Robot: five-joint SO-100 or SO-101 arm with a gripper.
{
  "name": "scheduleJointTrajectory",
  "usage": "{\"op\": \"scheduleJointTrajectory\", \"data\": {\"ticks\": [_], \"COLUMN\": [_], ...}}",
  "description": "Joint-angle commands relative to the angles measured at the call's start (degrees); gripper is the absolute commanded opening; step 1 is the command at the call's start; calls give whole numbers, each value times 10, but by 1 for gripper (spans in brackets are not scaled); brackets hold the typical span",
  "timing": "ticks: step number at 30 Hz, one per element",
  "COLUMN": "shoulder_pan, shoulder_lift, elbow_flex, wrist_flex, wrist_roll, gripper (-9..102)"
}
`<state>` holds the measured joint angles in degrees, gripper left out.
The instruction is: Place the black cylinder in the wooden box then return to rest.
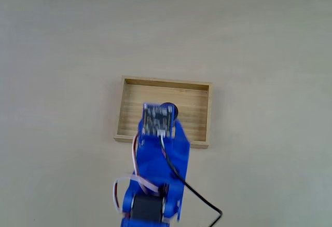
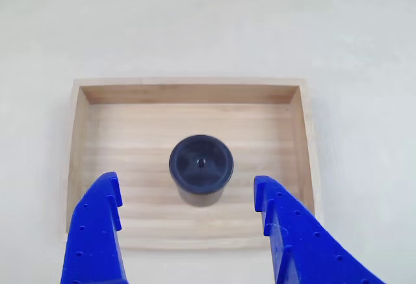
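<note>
Black and matte, the black cylinder stands upright on the floor of the wooden box, roughly at the middle of that floor and clear of all four walls. Its round top faces the camera in the other view, with a tiny mark at the centre. It sits ahead of the pincer, just beyond the line between the two tips and centred in the gap; neither finger touches it.

The pincer is spread wide, with its blue fingers well apart, one on each side of the cylinder and nearer the camera than it. Both tips hang over the near part of the box floor, inside the side walls.

Around the cylinder, the box shows a pale floor with grain running side to side and low walls; the far wall lies beyond the cylinder, away from the pincer.

In the fixed view the blue arm reaches up from the bottom edge and ends over the box, covering much of its middle. A small circuit board rides on top of the arm's end, and the cylinder peeks out just past it. White and black cables trail along the arm's base.

Under everything lies the pale, plain counter.
</note>
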<state>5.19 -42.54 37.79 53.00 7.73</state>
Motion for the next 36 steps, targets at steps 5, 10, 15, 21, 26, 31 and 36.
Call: {"op": "scheduleJointTrajectory", "data": {"ticks": [5,10,15,21,26,31,36], "shoulder_pan": [-11,-12,-12,-18,-28,-32,-32], "shoulder_lift": [-294,-396,-438,-497,-532,-548,-561], "elbow_flex": [139,231,308,383,439,475,510], "wrist_flex": [55,59,67,91,142,185,218], "wrist_roll": [-85,-123,-131,-163,-164,-164,-165], "gripper": [19,5,0,0,0,-1,-1]}}
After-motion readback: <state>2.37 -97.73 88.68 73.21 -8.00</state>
